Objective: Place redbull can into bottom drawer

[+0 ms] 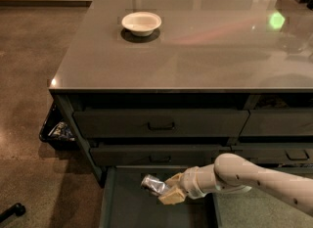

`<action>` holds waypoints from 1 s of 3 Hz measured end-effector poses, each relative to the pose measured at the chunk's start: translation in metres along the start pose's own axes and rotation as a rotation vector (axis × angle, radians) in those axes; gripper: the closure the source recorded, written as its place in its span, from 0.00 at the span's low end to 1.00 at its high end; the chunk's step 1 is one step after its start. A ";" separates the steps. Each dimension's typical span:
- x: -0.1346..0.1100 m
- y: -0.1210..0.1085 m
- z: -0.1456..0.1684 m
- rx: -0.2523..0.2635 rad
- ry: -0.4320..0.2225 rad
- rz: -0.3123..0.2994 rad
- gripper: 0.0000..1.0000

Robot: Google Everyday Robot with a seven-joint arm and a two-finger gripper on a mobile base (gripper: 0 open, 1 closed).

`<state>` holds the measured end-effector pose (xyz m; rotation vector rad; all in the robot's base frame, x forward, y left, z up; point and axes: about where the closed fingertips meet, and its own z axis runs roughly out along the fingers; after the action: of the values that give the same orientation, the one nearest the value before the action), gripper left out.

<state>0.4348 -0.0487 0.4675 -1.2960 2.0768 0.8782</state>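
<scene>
Brown concrete floor [29, 100] surrounds a dark grey drawer cabinet [161, 123] with a glossy top, where a small round white bowl [141, 23] sits. Below, my tan two-finger gripper [166, 190] pinches one end of the slim silver-and-blue metal redbull can [153, 184], holding it tilted over the pulled-out, dark-floored bottom drawer [129, 211] in the left column.

Only one cam: high up out front, tilted down over the tabletop [195, 56] and drawer fronts [122, 123], pretty close; gripper [167, 191] shows at bottom center of frame.
</scene>
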 end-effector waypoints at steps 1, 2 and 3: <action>0.030 -0.029 0.044 0.014 -0.018 -0.028 1.00; 0.071 -0.063 0.094 0.060 -0.062 0.020 1.00; 0.127 -0.085 0.149 0.072 -0.071 0.100 1.00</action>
<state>0.4768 -0.0353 0.2581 -1.1160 2.1129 0.8711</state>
